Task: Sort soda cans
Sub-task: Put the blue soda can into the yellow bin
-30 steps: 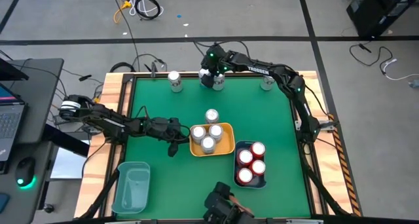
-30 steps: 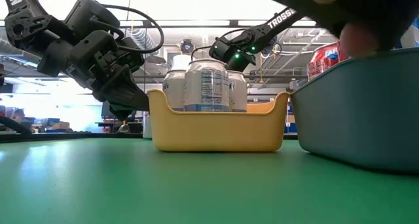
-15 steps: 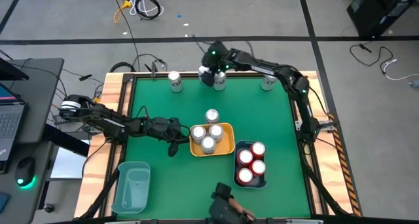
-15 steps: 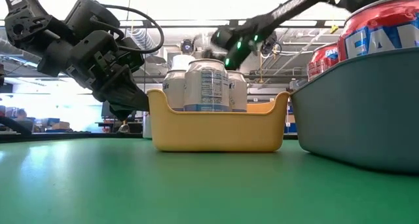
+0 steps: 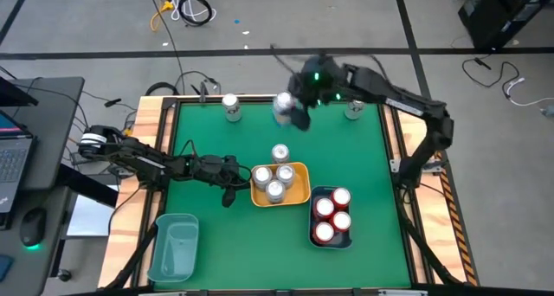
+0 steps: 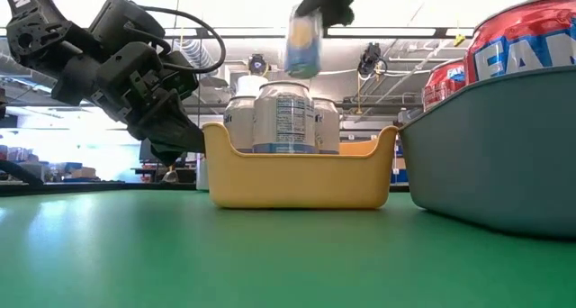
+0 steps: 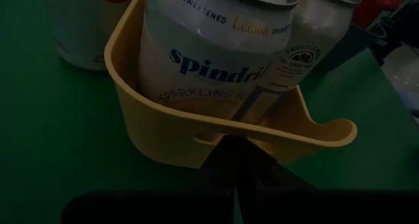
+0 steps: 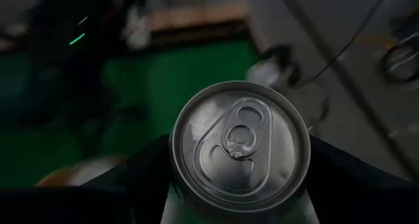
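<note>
My right gripper (image 5: 291,111) is shut on a silver soda can (image 5: 283,106) in the air over the table's far middle; the low view shows this can (image 6: 304,40) high above the yellow bin (image 6: 297,177). The yellow bin (image 5: 299,190) holds three silver cans (image 5: 275,189). Another silver can (image 5: 280,153) stands on its base just beyond it. My left gripper (image 5: 232,180) is shut and lies low at the yellow bin's left wall (image 7: 163,129). Red cans (image 5: 331,214) stand in the dark blue bin (image 5: 313,216). My left gripper has its shut tips (image 7: 230,152) right at the yellow bin's outer wall, level from the table's left; I cannot tell whether they touch it. My right gripper pinches the silver can's side wall below the top rim (image 8: 178,160) between its two fingers (image 8: 141,175). The can is lifted clear and roughly upright.
Two more silver cans stand at the far edge, one left (image 5: 231,106) and one right (image 5: 353,110). A teal bin (image 5: 173,247) sits at the near left corner. Wooden rails frame the green table (image 5: 216,235). A laptop and mouse lie off the table's left.
My right gripper has lifted the silver can off the table at the far edge, risen fast with it and swung a little toward the near side; its arm has shifted right. A dark shape at the near edge has left the view.
</note>
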Controlling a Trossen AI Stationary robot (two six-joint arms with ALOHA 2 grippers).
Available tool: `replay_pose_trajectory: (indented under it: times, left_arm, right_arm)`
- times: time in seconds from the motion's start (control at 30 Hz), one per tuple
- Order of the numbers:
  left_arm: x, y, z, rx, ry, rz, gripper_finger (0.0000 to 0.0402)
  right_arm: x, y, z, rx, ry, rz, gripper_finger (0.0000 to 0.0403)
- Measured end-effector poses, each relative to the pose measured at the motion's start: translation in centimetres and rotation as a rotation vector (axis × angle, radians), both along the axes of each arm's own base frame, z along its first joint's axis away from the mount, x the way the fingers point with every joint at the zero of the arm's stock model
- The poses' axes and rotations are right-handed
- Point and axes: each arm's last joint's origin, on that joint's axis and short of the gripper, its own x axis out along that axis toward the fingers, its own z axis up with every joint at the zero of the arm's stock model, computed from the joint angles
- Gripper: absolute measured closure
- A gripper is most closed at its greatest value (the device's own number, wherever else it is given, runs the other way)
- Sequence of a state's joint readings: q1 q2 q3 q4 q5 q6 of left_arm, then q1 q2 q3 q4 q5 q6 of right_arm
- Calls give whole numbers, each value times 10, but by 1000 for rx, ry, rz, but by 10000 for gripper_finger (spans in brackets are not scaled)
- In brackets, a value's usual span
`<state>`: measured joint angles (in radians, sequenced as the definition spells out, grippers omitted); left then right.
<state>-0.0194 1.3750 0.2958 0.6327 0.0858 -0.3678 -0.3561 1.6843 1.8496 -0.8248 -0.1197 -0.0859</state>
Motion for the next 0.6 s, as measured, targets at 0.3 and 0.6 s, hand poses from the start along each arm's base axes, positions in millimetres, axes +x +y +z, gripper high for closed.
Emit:
replay_pose_trajectory:
  times: [0.3, 0.6]
  left_arm:
    - [0, 0, 0, 17, -3, -5, 396]
    - [0, 0, 0, 16, -2, -5, 396]
  right_arm:
    - [-7, 104, -7, 118, 185, 121, 121]
    - [0, 170, -66, 192, 303, 132, 121]
